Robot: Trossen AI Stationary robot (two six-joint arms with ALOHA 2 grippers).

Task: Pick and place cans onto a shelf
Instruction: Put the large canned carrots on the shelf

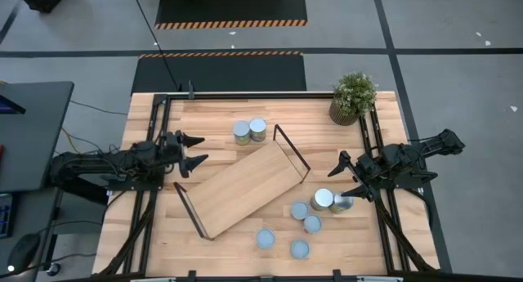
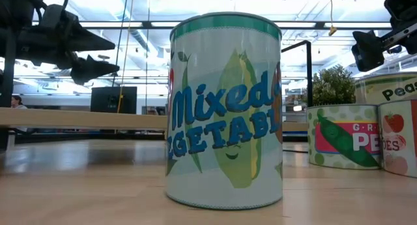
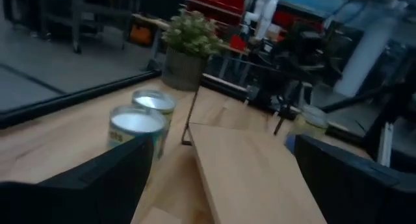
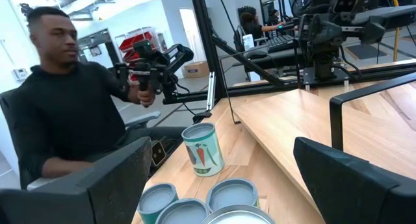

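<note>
The shelf (image 1: 245, 188) is a light-wood board with black loop frames, lying slantwise mid-table. Two cans (image 1: 249, 132) stand beyond its far side and also show in the left wrist view (image 3: 138, 125). Several more cans (image 1: 313, 215) stand near its right end toward the near edge. One of them, a mixed-vegetables can (image 2: 225, 111), fills the low view. My left gripper (image 1: 193, 150) is open and empty, left of the shelf. My right gripper (image 1: 350, 176) is open and empty, just right of and above the nearest cans (image 4: 195, 201).
A potted plant (image 1: 353, 96) stands at the far right corner. Black rails (image 1: 159, 110) run along the table's left, far and right sides. A person (image 4: 65, 107) sits beyond the table's near edge, holding a hand controller.
</note>
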